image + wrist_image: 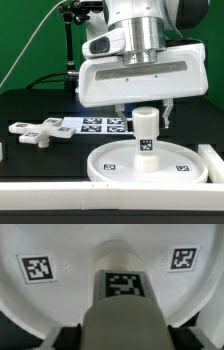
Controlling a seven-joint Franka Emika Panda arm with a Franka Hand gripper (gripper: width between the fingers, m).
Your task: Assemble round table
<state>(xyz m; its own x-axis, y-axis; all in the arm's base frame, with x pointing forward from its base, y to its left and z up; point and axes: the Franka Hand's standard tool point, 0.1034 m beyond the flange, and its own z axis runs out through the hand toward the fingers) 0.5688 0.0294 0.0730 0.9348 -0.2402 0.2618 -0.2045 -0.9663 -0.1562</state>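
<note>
The round disc (120,165) lies flat near the front, and its tagged inner face fills the wrist view (60,291). The short cylinder leg (147,135) stands upright on the disc's central hub, its tag facing the camera; it also shows in the wrist view (125,303). My gripper (145,113) comes straight down over the leg's top, with one dark pad against each side of it (126,333). It is shut on the leg. The cross-shaped foot (35,130) lies loose on the black table at the exterior view's left.
The marker board (95,125) lies flat behind the disc. Long white bars edge the work area along the front (60,195) and at the exterior view's right (213,165). A black stand and cables rise at the back.
</note>
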